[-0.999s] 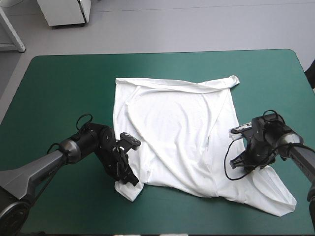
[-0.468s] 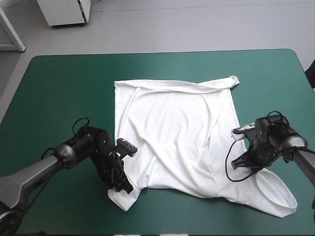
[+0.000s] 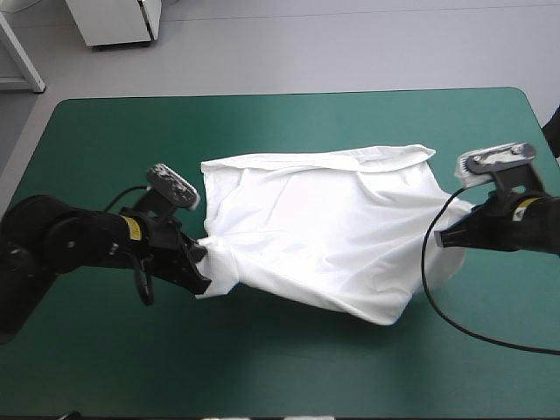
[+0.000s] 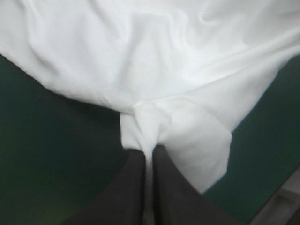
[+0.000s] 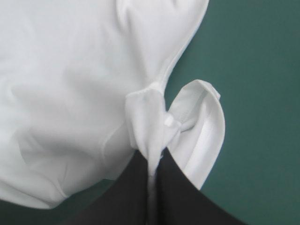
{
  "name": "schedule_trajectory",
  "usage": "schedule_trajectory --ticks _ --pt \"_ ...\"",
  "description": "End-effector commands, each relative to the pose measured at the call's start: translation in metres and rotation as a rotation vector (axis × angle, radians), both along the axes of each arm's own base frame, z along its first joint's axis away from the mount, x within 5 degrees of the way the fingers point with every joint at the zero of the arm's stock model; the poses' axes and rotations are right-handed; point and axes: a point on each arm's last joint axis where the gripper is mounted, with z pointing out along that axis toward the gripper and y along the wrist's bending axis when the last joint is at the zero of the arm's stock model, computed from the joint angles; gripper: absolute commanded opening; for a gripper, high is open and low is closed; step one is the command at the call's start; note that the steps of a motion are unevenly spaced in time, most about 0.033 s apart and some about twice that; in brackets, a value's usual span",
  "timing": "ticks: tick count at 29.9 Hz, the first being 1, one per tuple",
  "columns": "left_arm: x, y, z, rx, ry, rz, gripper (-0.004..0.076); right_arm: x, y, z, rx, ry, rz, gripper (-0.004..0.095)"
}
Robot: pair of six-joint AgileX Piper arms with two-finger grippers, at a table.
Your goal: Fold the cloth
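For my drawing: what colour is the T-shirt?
The short-sleeved cloth T-shirt is plain white; clearest in the high view.

Both arms now stand raised, where earlier they were low. The left gripper (image 3: 201, 255) is farther toward the table's left edge than before, and the right gripper (image 3: 448, 234) is nearer the far right corner. The near half of the T-shirt (image 3: 324, 219), flat just before, now hangs stretched between them, seemingly clear of the teal-green cover (image 3: 350, 367). The right sleeve no longer lies spread near the table's near edge; it is bunched at the right gripper.
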Motion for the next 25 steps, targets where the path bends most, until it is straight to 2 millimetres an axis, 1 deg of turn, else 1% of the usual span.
schedule_trajectory --ticks 1,3,5,6,9,13,15,17,20,22,25 --pt "-0.024 0.015 0.051 -0.073 -0.151 0.011 -0.0022 -0.028 -0.004 0.059 0.052 -0.250 0.001 -0.0012" --pt "-0.035 0.022 0.081 -0.122 -0.256 0.016 -0.0022 -0.044 -0.004 0.090 0.091 -0.364 0.014 -0.0012" --pt "-0.047 0.031 0.109 -0.172 -0.358 0.021 -0.0022 -0.058 -0.005 0.113 0.120 -0.454 0.028 -0.0012" --pt "-0.056 0.037 0.127 -0.200 -0.426 0.029 -0.0022 -0.066 -0.005 0.125 0.134 -0.503 0.033 -0.0012" --pt "-0.079 0.052 0.165 -0.274 -0.577 0.032 -0.0022 -0.088 -0.005 0.152 0.179 -0.624 0.066 -0.0012" --pt "-0.114 0.068 0.200 -0.393 -0.719 0.008 -0.0022 -0.122 -0.003 0.179 0.250 -0.759 0.135 -0.0012" --pt "-0.131 0.073 0.212 -0.466 -0.761 -0.031 -0.0022 -0.143 -0.002 0.191 0.291 -0.830 0.187 -0.0010" --pt "-0.144 0.076 0.220 -0.521 -0.783 -0.069 -0.0022 -0.162 0.000 0.199 0.323 -0.887 0.235 -0.0008" --pt "-0.156 0.075 0.224 -0.580 -0.783 -0.142 -0.0022 -0.185 -0.002 0.206 0.334 -0.955 0.266 -0.0006" --pt "-0.162 0.075 0.224 -0.600 -0.777 -0.166 -0.0022 -0.194 -0.003 0.207 0.333 -0.973 0.270 -0.0006" --pt "-0.159 0.073 0.221 -0.617 -0.730 -0.146 -0.0022 -0.196 -0.003 0.203 0.322 -0.940 0.272 -0.0006"
